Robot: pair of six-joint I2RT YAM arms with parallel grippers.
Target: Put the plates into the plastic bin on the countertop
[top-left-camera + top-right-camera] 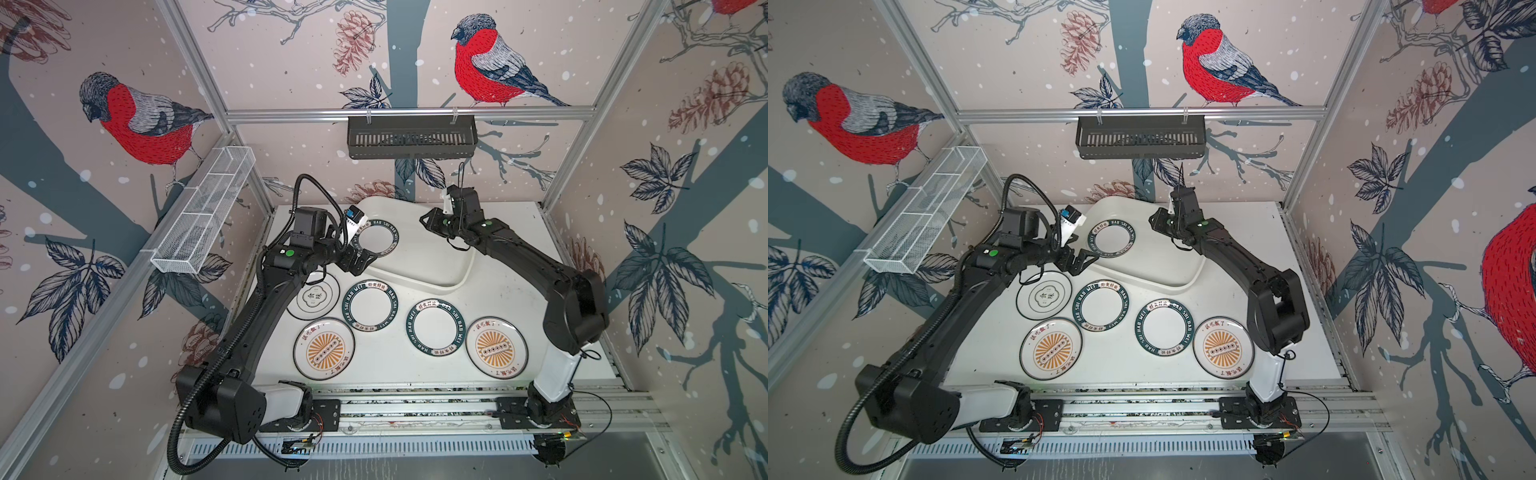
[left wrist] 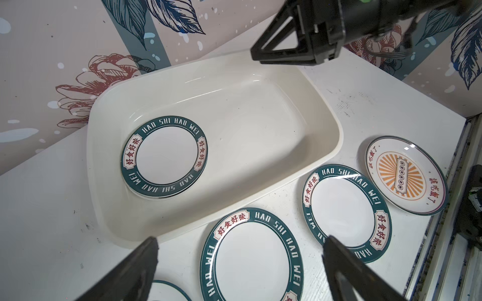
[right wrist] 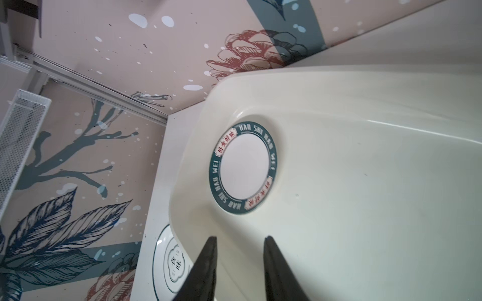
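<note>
Overhead, left gripper (image 1: 368, 262) hung spread and empty, right gripper (image 3: 240, 237) parted, grasping nothing, above plastic bin (image 1: 436, 283) at centre, green-rimmed plate (image 1: 377, 236) inside, five plates (image 1: 368, 305) lay on desk (image 1: 386, 368).

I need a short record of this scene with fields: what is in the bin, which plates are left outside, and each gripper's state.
in plastic bin: stacked plate with a green lettered rim, at least one more under it
on countertop: five plates: quatrefoil plate, two green-rim plates, two sunburst plates
left gripper: open, empty, over the countertop plates beside the bin
right gripper: open, empty, above the bin
</note>
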